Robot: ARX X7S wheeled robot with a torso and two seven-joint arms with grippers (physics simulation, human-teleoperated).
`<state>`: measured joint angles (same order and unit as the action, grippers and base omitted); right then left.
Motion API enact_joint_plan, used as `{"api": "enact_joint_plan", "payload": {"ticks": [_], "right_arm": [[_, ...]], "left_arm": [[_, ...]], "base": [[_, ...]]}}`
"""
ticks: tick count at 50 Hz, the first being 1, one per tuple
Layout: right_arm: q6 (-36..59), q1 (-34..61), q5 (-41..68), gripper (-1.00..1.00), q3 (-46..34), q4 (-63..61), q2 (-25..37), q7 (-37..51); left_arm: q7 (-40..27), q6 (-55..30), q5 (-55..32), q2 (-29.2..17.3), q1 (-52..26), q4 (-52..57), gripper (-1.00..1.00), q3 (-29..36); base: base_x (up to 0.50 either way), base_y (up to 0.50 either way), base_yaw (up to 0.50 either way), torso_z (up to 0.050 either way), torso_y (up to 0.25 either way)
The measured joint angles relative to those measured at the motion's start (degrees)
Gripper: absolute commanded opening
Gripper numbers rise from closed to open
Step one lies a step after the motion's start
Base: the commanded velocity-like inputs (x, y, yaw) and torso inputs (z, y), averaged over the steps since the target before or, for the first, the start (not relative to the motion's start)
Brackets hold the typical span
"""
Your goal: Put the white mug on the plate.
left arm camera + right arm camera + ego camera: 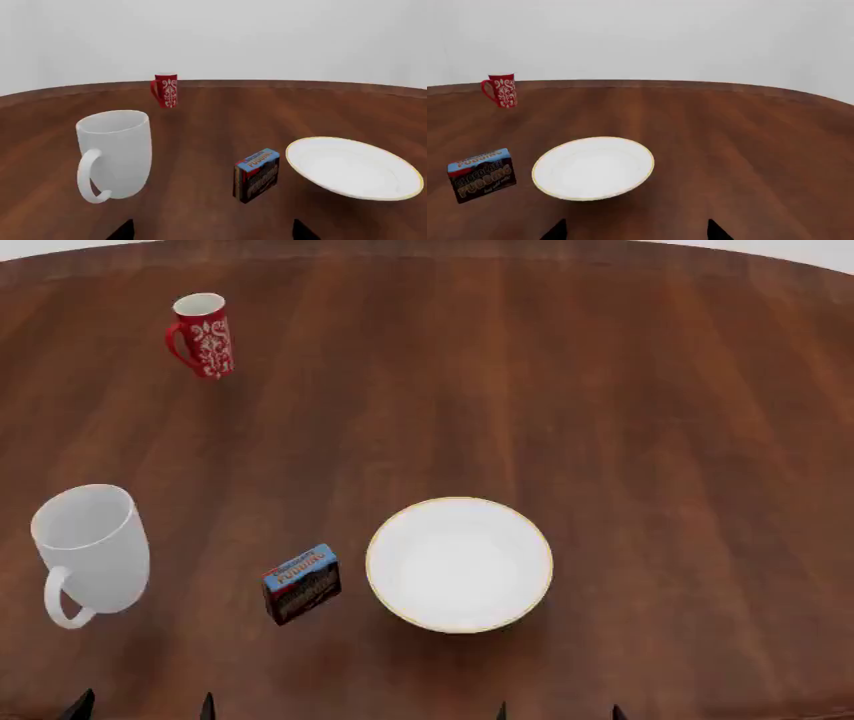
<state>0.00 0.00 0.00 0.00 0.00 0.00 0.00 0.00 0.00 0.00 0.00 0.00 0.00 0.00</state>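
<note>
**Grippers low at near table edge, both empty**

Left gripper (210,231) and right gripper (635,229) show only dark fingertips, spread apart. White mug (91,548): glossy, plain, upright, handle toward the robot, left of the pudding box (302,584). Plate (459,563), gold-rimmed, sits just right of the box.

Simulated tabletop scene: bare wooden table (667,440), blank white backdrop, no room.

box (482,174) | front label: "PUDDING" twice, upper blue band, lower brown area
</note>
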Motion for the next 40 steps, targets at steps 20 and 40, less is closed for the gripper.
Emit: {"api": "enact_joint_plan", "payload": {"ticks": [20,40], "right_arm": [[16.89,-0.5,0.8,1.0,-1.82,-18.92,4.42,3.25],[70.42,20.7,21.72,1.0,6.22,-52.8,14.62,13.79]], "left_arm": [[-3.47,-11.85,-3.41,-3.16,-1.7,11.31,1.0,1.48],[-6.43,-51.1,-10.37,-6.75,-19.47,34.47,1.0,-4.39]], "base": [[0.0,0.0,0.0,0.0,0.0],[0.0,0.0,0.0,0.0,0.0]]}}
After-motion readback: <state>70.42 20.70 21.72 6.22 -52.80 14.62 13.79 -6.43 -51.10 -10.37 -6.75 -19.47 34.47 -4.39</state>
